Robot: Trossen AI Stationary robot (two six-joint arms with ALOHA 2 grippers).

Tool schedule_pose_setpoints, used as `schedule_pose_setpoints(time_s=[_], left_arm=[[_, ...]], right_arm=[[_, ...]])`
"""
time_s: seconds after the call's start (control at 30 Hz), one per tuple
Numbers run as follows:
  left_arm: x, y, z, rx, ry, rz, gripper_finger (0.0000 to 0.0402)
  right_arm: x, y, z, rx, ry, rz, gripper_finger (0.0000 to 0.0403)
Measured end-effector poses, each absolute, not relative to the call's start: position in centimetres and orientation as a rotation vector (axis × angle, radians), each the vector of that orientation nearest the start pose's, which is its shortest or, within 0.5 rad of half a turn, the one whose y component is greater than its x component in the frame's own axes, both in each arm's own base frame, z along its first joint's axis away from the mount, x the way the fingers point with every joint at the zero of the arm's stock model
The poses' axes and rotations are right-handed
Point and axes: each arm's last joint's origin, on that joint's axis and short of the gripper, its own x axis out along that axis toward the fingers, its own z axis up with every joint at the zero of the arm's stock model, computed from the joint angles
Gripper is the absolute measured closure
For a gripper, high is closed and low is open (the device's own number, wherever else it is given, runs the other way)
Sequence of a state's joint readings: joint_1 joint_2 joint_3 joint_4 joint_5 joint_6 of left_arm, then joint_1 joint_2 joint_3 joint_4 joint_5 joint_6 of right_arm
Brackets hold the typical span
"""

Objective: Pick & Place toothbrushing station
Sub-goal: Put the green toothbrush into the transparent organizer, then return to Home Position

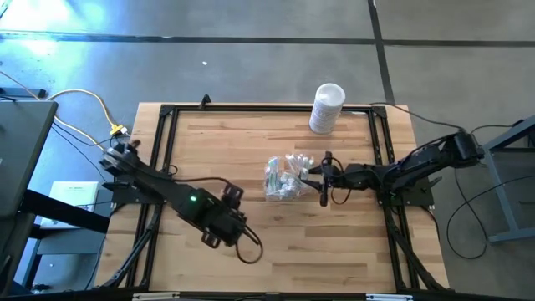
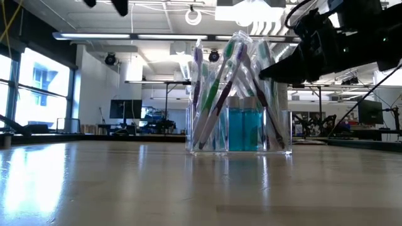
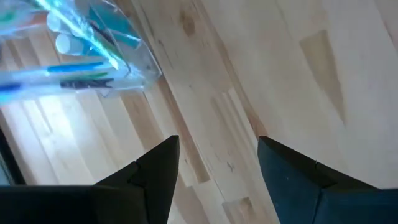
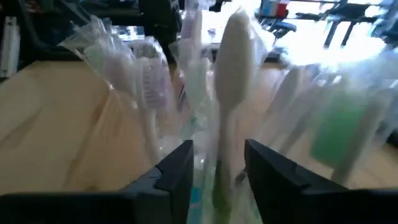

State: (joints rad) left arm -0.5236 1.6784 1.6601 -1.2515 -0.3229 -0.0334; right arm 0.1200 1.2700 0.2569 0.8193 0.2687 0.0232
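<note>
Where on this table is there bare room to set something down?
Bare wood lies along the table's near edge and between the left gripper and right gripper. Crowded: the clear cup of toothbrushes, beside the right gripper.

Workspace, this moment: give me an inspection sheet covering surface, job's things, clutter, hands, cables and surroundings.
Surface: wooden table, black frame.
Job's things: clear cup upright mid-table, holding wrapped toothbrushes and teal tubes.
Clutter: white canister at the far edge.
Hands: right hand at the cup, fingers astride a toothbrush, partly open; left hand open, apart from it.
Cables: yellow cable off the table's left.
Surroundings: workshop room; no people seen.
</note>
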Motion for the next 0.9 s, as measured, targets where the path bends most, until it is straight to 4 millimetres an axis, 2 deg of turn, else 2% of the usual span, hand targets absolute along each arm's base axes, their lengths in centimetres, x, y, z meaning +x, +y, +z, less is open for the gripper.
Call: schedule_pose_setpoints(time_s=[0.17,0.27,0.67,0.77,0.9], left_arm=[[25.0,-13.4,31.1,0.418,1.021,-0.155,0.0192],[22.8,-12.1,30.1,0.36,0.915,-0.153,0.0192],[14.1,-7.0,26.3,0.129,0.622,-0.128,0.0192],[12.4,-6.0,25.6,-0.002,0.543,-0.075,0.0192],[10.5,-4.8,24.3,-0.038,0.48,-0.079,0.0192]], right_arm=[[20.6,2.2,17.3,-0.112,0.168,-0.309,0.0243],[19.8,2.6,18.1,-0.133,0.166,-0.343,0.0233],[16.3,3.4,21.6,-0.065,0.071,-0.258,0.0233],[15.4,3.6,22.8,0.019,0.079,-0.158,0.0233],[14.2,3.7,24.3,0.135,0.104,0.011,0.0234]])
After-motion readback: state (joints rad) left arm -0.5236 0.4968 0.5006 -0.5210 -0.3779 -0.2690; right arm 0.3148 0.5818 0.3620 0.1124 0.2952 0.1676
